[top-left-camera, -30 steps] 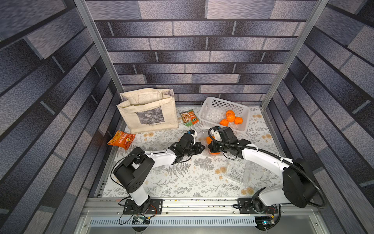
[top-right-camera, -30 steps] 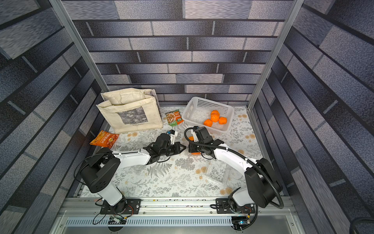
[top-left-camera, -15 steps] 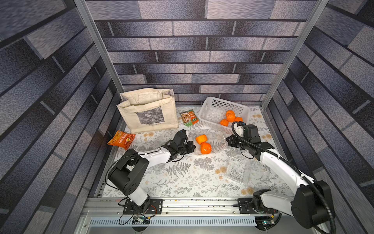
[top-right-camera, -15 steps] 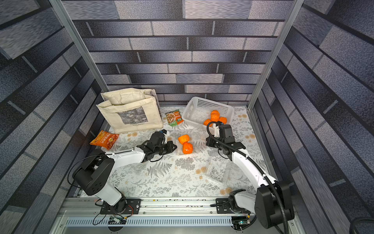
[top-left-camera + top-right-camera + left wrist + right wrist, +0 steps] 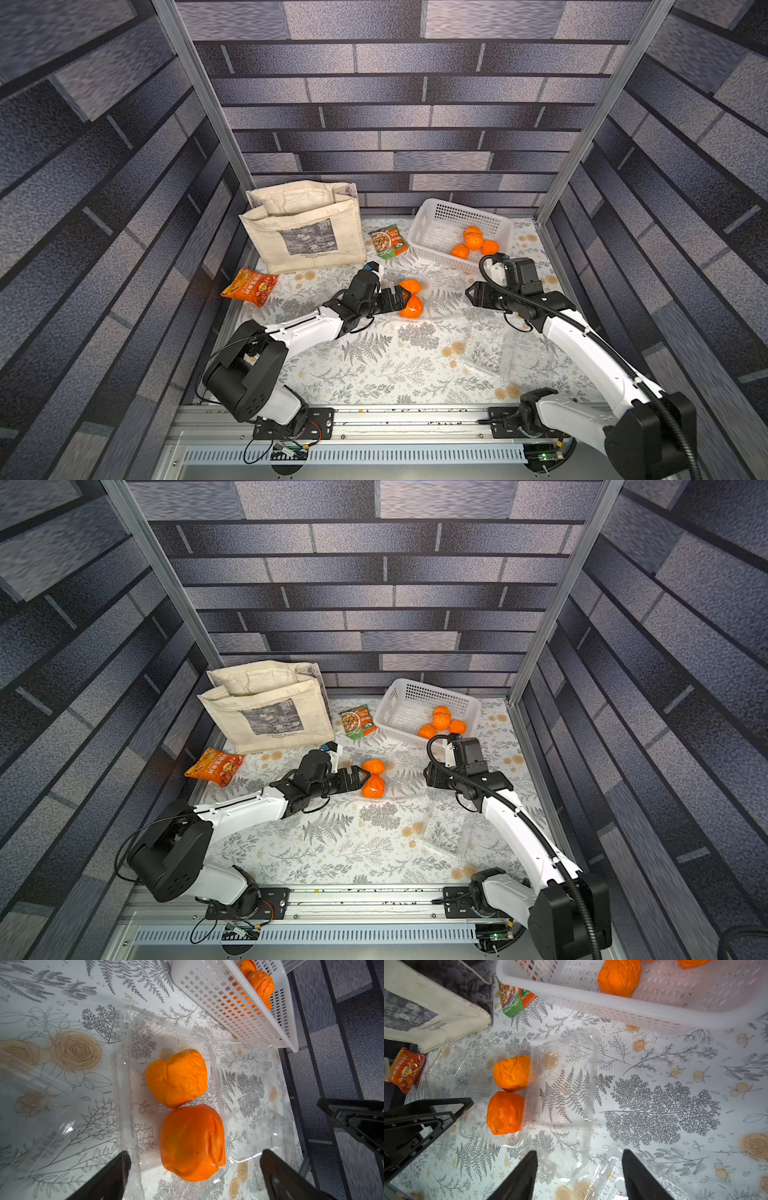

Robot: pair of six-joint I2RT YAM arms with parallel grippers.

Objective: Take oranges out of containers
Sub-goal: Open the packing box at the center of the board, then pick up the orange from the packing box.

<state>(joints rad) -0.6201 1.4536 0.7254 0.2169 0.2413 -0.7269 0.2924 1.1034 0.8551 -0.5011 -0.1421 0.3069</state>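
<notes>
A: Item: four oranges (image 5: 473, 241) lie in the white basket (image 5: 436, 230), one o'clock on the desk (image 5: 374, 365); we log these as done.
B: Outstanding: two oranges (image 5: 177, 1077) in the open container (image 5: 128, 1084), desk centre; one empty container (image 5: 486, 349), four o'clock.
A: Tools: left tool (image 5: 194, 1156) spread, flanking the nearer fruit; right tool (image 5: 579, 1152) spread, pinching nothing.
B: We judge two-thirds complete.

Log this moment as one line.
left gripper open at clamshell | right gripper open | two oranges inside clamshell | other oranges in basket
</notes>
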